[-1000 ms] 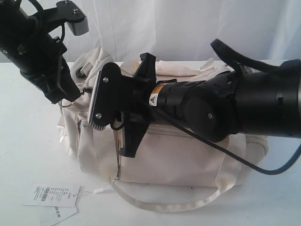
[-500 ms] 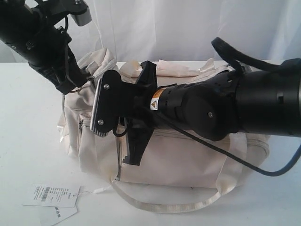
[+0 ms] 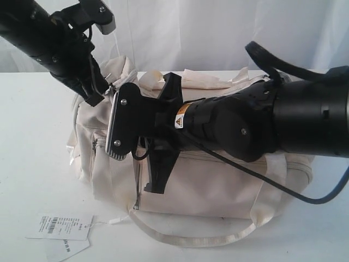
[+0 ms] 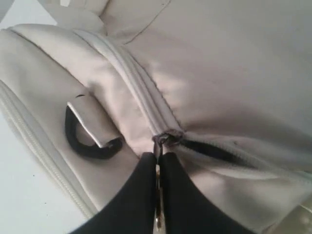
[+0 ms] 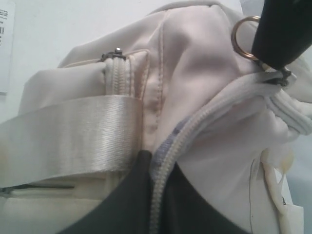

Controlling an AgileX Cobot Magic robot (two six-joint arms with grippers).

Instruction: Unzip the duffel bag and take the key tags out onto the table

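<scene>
The cream duffel bag (image 3: 218,185) lies on the white table (image 3: 32,164). My left gripper (image 4: 157,157) is shut on the zip pull just below the slider (image 4: 163,138) at the bag's left top end (image 3: 94,99). Beyond the slider a short dark gap (image 4: 209,148) shows where the zip is parted. My right gripper (image 5: 156,163) is shut on the bag's zip edge, pinching the toothed tape (image 5: 168,146). In the exterior view the right arm (image 3: 245,125) lies across the bag and hides its own fingertips. The key tags are out of view.
White paper price tags (image 3: 60,226) lie on the table in front of the bag's left end. A shiny ribbon handle (image 3: 191,237) loops out in front. A black strap ring (image 4: 87,141) and a zipped side pocket (image 5: 116,73) sit by the grippers. A white curtain hangs behind.
The left arm has shifted to the right along the bag's top with the zip pull in its grip. The right arm has stayed almost still.
</scene>
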